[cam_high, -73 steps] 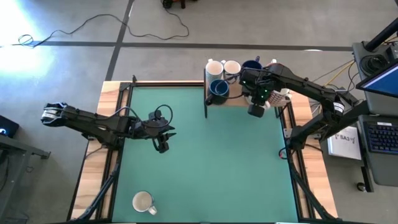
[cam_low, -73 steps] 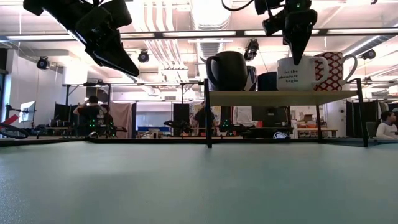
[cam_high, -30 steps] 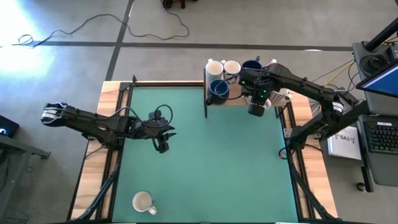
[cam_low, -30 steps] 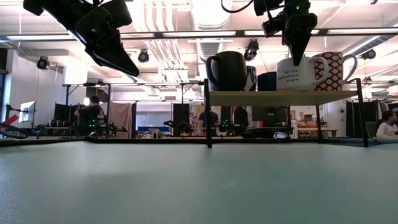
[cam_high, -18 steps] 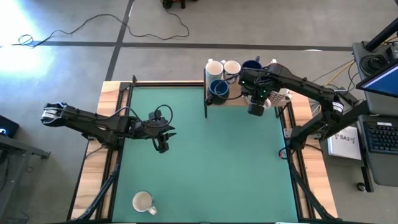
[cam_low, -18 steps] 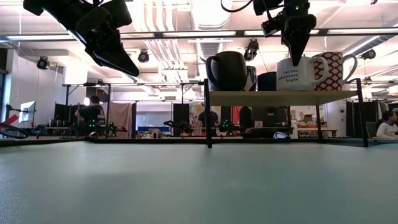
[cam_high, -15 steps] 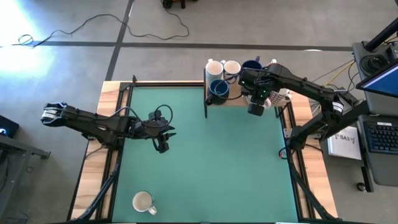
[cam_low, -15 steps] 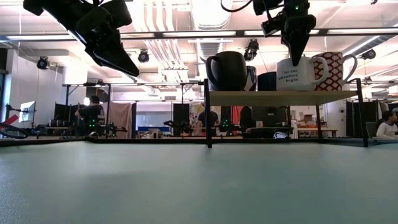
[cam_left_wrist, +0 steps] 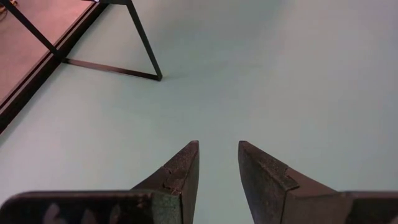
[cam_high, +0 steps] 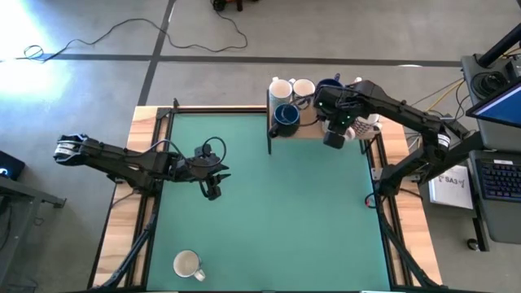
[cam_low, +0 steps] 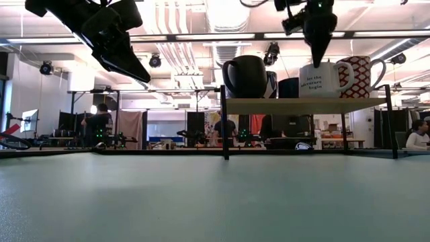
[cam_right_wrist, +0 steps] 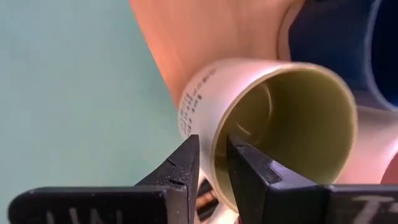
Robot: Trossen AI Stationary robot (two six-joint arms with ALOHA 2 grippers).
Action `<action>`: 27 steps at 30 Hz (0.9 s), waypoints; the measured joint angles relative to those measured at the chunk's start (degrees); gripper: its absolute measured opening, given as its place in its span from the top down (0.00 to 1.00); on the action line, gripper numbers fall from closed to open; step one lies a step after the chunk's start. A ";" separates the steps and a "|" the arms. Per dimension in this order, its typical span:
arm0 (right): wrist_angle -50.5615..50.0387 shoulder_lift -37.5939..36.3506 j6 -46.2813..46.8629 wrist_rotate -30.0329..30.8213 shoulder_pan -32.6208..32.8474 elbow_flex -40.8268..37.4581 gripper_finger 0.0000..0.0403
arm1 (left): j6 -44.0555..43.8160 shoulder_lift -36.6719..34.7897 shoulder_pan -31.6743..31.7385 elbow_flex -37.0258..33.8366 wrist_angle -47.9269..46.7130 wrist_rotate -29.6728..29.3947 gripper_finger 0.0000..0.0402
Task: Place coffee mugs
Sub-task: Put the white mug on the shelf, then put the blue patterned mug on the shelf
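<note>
Overhead, several mugs [cam_high: 303, 87] on the shelf [cam_high: 305, 130], one mug [cam_high: 187, 264] apart.

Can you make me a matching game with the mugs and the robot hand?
Things:
1. white mug with writing
2. lone white mug
3. dark blue mug
4. left gripper

Places:
a. hanging over the green mat, holding nothing
b. on the shelf, right under the right gripper
c. alone on the mat, near its corner
d. on the shelf, at its left end

Pairs: 1-b, 2-c, 3-d, 4-a
</note>
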 joint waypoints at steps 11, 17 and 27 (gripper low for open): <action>-0.54 -0.07 11.52 -5.49 3.01 10.96 0.83 | -1.03 0.02 -0.02 -0.01 -0.01 0.05 0.76; -0.07 -0.07 18.79 -5.56 11.04 10.74 0.83 | -6.34 0.01 -0.02 -0.02 0.00 8.70 0.76; 8.88 0.02 23.07 -1.43 28.91 5.79 0.85 | -20.10 0.76 -0.02 0.00 -0.49 24.13 0.76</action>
